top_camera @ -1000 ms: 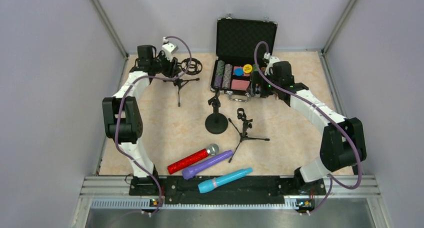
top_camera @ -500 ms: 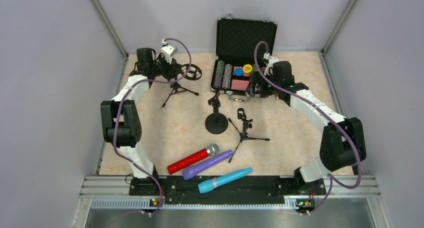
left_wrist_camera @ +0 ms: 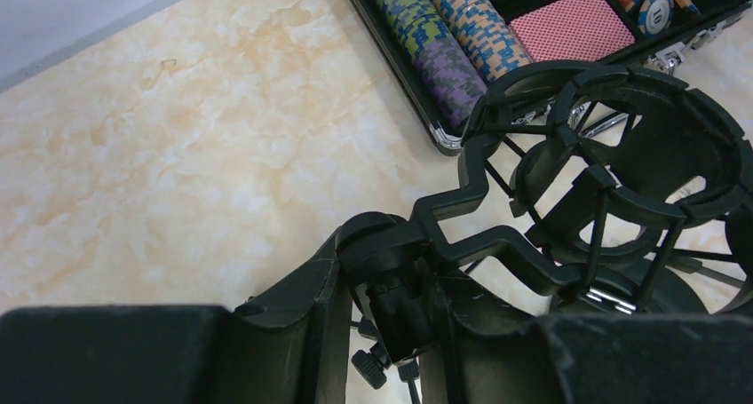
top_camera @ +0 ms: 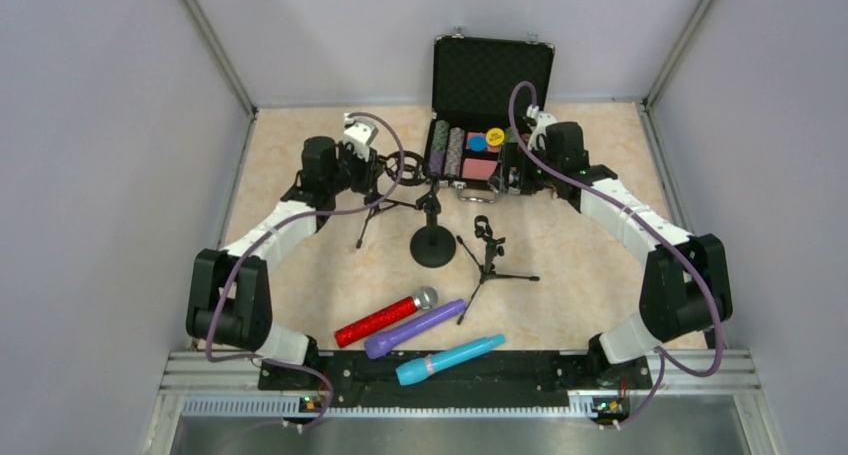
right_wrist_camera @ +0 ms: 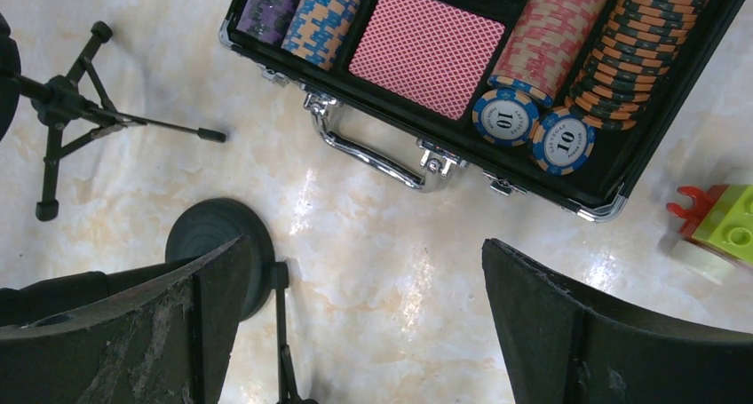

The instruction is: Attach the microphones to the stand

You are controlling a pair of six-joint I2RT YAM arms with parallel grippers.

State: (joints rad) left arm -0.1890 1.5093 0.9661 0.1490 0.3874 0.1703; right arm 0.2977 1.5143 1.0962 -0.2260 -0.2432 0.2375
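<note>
Microphones lie flat at the near side of the table (top_camera: 300, 265), just ahead of the arm bases. The red microphone (top_camera: 383, 319) and the purple microphone (top_camera: 414, 328) lie side by side, the red one's head pointing right and away, the purple one's left and near. The turquoise microphone (top_camera: 450, 360) lies just nearer the bases, roughly parallel to them.

Beyond them, mid-table, I see the tripod stand (top_camera: 487, 260) with its clip up, and left of it the round-base stand (top_camera: 432, 241).

My left gripper (left_wrist_camera: 391, 308) has its fingers clamped on the swivel joint of the shock-mount stand (left_wrist_camera: 613, 182). The ring cage sticks out past the fingers toward the poker chip case (top_camera: 470, 155). From above, this stand sits tilted just left of the round-base stand; I cannot tell whether its legs touch the table.

My right gripper (right_wrist_camera: 373, 333) hangs with fingers spread wide, holding nothing, over the bare table in front of the case's handle. A green and red toy block (right_wrist_camera: 721, 222) lies right of the case.
</note>
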